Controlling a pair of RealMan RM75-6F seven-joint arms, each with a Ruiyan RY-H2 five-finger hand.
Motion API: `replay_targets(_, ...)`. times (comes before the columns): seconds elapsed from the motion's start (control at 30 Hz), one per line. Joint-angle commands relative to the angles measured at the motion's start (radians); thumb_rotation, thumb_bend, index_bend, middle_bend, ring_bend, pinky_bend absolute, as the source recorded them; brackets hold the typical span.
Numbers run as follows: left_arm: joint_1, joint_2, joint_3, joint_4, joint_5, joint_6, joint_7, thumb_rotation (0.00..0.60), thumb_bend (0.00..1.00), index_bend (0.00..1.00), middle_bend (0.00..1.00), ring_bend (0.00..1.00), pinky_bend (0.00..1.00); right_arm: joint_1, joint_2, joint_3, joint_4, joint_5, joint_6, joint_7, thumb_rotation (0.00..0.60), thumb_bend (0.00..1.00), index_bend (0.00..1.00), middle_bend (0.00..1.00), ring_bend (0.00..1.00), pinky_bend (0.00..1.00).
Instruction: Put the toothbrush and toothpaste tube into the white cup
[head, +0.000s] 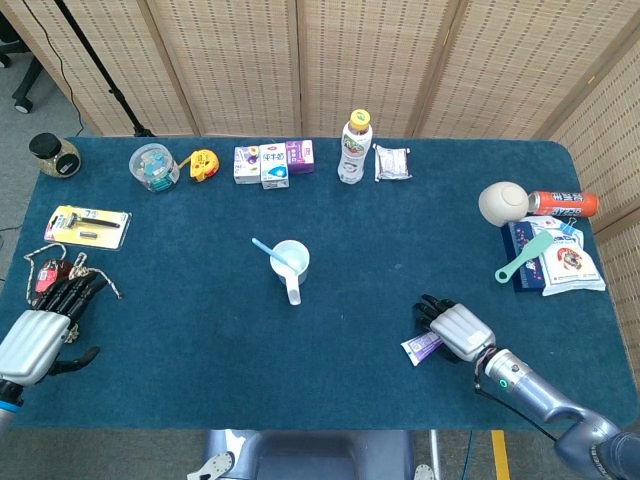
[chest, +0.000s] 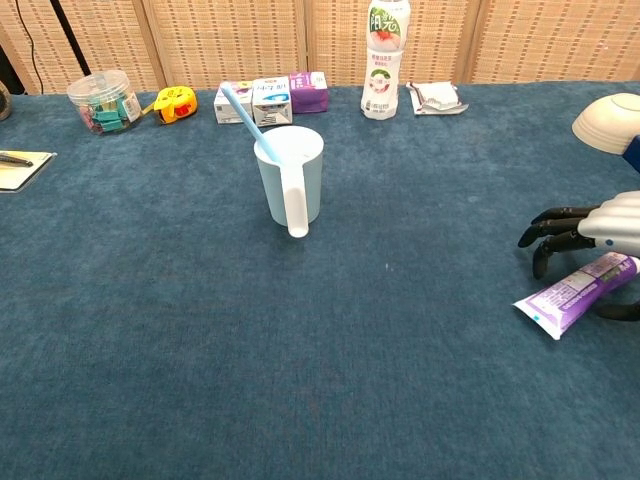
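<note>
The white cup (head: 290, 262) (chest: 291, 176) stands upright mid-table, handle toward me, with a light-blue toothbrush (head: 265, 248) (chest: 240, 108) leaning out of it to the left. A purple toothpaste tube (head: 420, 348) (chest: 572, 294) lies flat on the blue cloth at the right, flat end pointing left and toward me. My right hand (head: 455, 326) (chest: 590, 232) hovers over the tube's cap end, black fingers curved down on the far side and the thumb on the near side; the tube still lies on the cloth. My left hand (head: 45, 322) hovers at the table's left edge, fingers spread, holding nothing.
Along the far edge stand a drink bottle (head: 354, 146), small boxes (head: 272, 162), a clip tub (head: 154, 166) and a tape measure (head: 203, 164). An upturned bowl (head: 502, 202), a red can (head: 563, 203) and packets (head: 555, 258) sit far right. A razor pack (head: 88, 225) and a red item with a braided cord lie left.
</note>
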Motion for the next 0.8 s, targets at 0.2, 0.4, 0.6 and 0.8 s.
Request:
replay_targets(0.2, -0.001, -0.001, -0.001, -0.002, -0.005, -0.003, 0.004, 0.600, 0.24, 0.00, 0.00, 0.00, 0.00, 0.004, -0.008, -0.015, -0.011, -0.027, 0.031, 0.053, 0.600, 0.34, 0.32, 0.16, 0.06, 0.25)
replay_targets(0.4, -0.001, -0.001, 0.000, -0.003, -0.004, -0.002, 0.008, 0.600, 0.24, 0.00, 0.00, 0.00, 0.00, 0.016, -0.018, -0.023, -0.008, -0.031, 0.022, 0.097, 0.600, 0.34, 0.34, 0.19, 0.08, 0.31)
replay_targets(0.6, 0.000, 0.000, -0.001, -0.002, -0.005, -0.001, 0.003, 0.600, 0.24, 0.00, 0.00, 0.00, 0.00, 0.015, -0.042, -0.031, 0.023, -0.036, 0.027, 0.116, 0.600, 0.34, 0.38, 0.23, 0.12, 0.38)
replay_targets(0.8, -0.001, 0.001, 0.000, -0.002, -0.003, -0.002, 0.002, 0.600, 0.24, 0.00, 0.00, 0.00, 0.00, 0.006, -0.074, -0.034, 0.065, -0.050, 0.064, 0.126, 0.600, 0.41, 0.47, 0.31, 0.20, 0.45)
